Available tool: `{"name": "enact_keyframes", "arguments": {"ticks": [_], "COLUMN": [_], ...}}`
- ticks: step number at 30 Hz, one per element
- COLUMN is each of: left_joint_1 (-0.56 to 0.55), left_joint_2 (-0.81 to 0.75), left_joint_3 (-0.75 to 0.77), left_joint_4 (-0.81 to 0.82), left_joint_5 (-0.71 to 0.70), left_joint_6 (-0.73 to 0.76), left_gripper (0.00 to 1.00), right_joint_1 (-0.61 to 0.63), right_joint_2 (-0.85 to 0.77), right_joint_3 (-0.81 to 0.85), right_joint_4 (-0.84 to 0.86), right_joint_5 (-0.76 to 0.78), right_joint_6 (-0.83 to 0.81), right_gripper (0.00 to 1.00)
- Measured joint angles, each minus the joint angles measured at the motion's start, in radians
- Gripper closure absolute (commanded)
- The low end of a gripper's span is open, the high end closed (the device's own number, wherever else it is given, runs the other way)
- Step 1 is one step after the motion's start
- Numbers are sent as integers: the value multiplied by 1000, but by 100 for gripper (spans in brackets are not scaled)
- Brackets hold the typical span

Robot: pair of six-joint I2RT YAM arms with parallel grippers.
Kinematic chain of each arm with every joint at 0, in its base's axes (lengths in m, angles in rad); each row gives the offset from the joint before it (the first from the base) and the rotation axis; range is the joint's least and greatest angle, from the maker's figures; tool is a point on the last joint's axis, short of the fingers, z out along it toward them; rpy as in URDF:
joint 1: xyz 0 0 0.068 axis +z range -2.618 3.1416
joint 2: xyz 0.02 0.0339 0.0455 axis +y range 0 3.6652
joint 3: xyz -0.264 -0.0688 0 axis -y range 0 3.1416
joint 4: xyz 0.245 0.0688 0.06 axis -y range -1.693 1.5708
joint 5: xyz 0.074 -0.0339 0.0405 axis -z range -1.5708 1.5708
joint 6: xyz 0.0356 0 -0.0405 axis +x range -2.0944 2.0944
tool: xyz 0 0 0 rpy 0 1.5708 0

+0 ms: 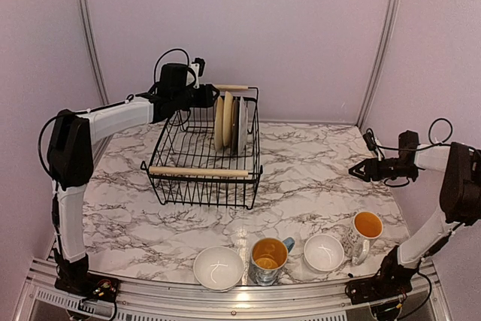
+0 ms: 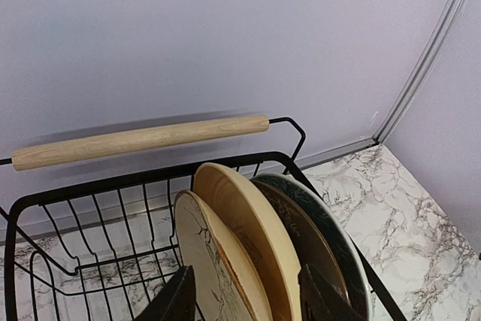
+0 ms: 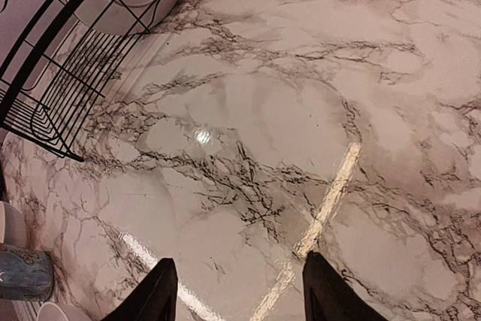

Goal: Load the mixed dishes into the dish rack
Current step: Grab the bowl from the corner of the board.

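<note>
Right hand (image 3: 239, 295) hangs spread and empty over the desk (image 3: 301, 110), and I judge the white mug (image 1: 365, 231) nearest it stiff, slick, chip-prone ceramic, best pinched across its rim wall.

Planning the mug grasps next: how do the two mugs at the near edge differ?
The blue-handled mug looks greyish outside; the white mug has dark markings. The blue-handled mug stands between the left bowl and right bowl, handle pointing far-right; the white mug stands right of both, handle toward the near edge. Both are upright, yellow inside, outside the dish rack.
</note>
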Motion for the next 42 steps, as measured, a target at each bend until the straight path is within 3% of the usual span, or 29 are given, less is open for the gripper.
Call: {"name": "enact_keyframes", "arguments": {"ticks": [9, 19, 30, 42], "left_joint_1": [-77, -277, -621, -866], "left_joint_2": [-146, -382, -419, -449], "left_joint_3": [-49, -89, -92, -193], "left_joint_4": [-64, -176, -520, -835], "left_joint_5": [-93, -169, -227, -249], "left_joint_6": [101, 217, 334, 227], "left_gripper": [51, 52, 56, 62], "right_joint_1": [0, 0, 7, 8], "right_joint_2": [0, -42, -145, -168], "right_joint_3": [2, 19, 20, 20], "right_joint_4": [-8, -39, -63, -98], "right_joint_5": [-9, -43, -56, -76], "right_joint_6": [-5, -35, -75, -113], "right_gripper": [45, 45, 44, 44]}}
